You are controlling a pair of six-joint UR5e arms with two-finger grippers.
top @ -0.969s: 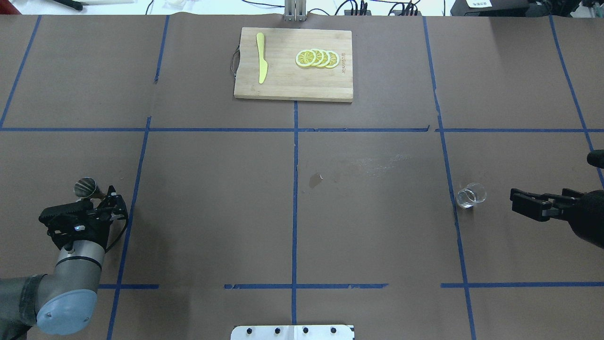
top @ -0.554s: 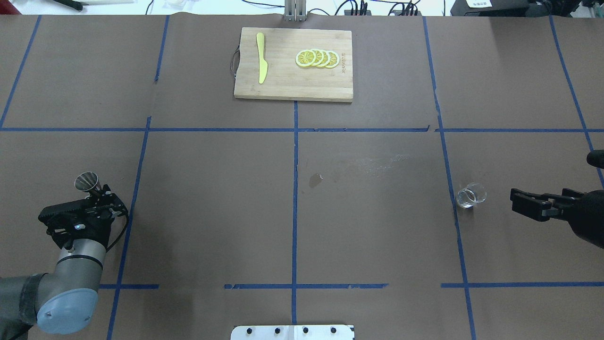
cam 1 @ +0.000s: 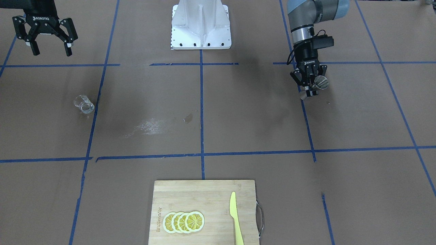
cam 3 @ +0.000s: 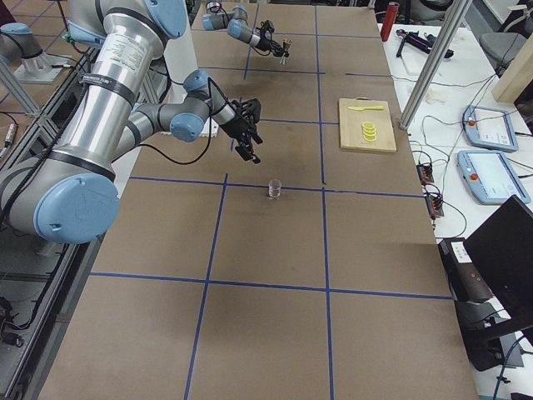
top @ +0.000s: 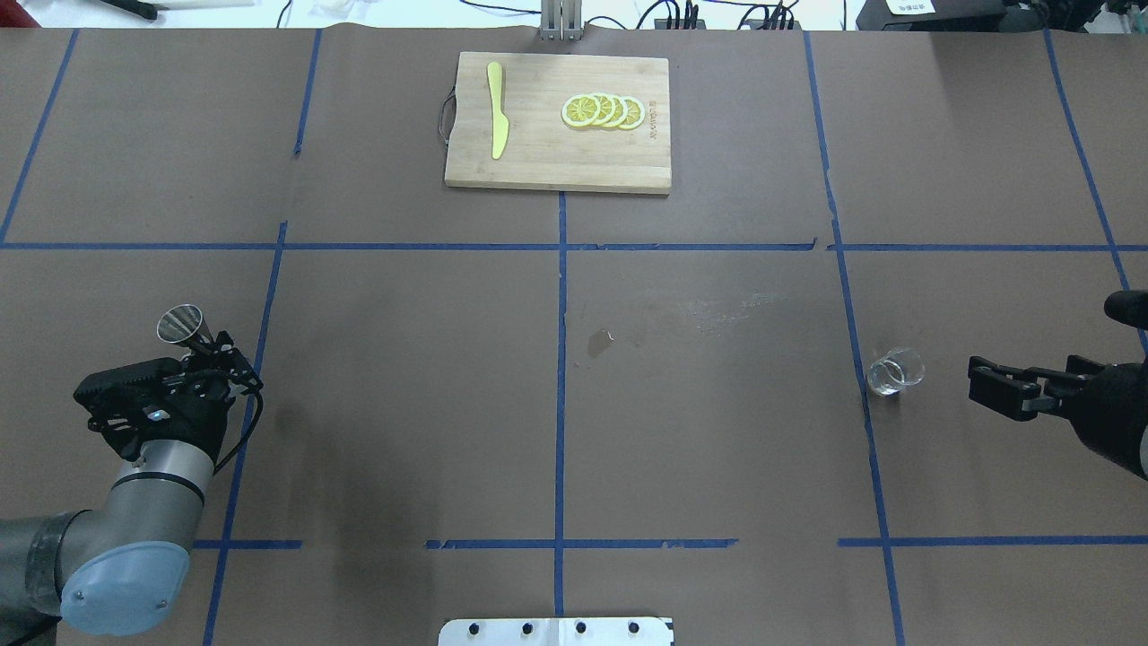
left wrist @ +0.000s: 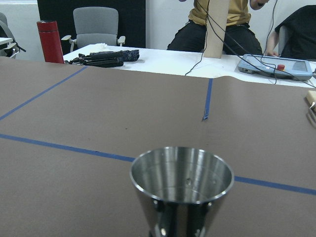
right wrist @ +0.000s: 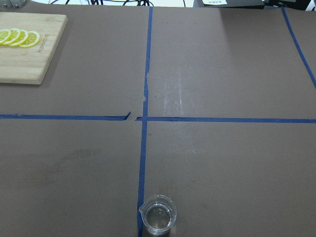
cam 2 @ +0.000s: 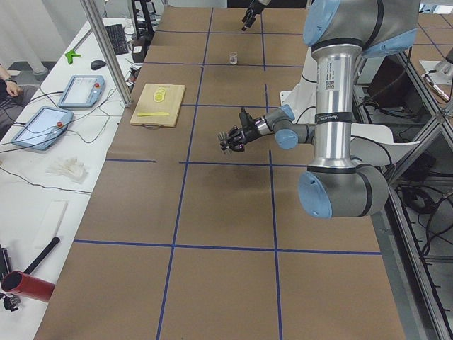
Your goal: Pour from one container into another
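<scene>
Glass measuring cup (top: 894,371) stands upright on the desk (top: 717,431), toward the right edge and about mid-depth, its base touching a blue tape line (top: 852,305). Nothing grips it. Can't tell how much liquid is in it. The pour lip points toward the desk's left in the right wrist view.

Right gripper (cam 1: 51,51) has its fingers spread wide and empty. It sits near the cup on the right-edge side, raised off the desk, with the open jaws facing the cup. Judgement: still too high for a side grasp, not yet closed in.

Steel jigger (top: 179,325) is clamped at its waist by the left gripper (cam 1: 310,86), near the left edge and well apart from the cup. It looks lifted clear of the desk and tilted, with the open cone angled toward the far edge. The bowl looks empty in the left wrist view. Judgement: the receiver is being carried, so the pour hasn't started.

Room: the whole middle of the desk between the two containers carries only tape lines and a pale smear (top: 726,309) with a small dark spot (top: 599,341). Cutting board (top: 556,161) with lemon slices (top: 603,111) and yellow knife (top: 496,112) sits at the far edge centre, well out of any meeting path. Robot base plate (top: 556,631) is at the near edge centre.

Risk: the cup is see-through and small, and could tip if a finger nudges it.
</scene>
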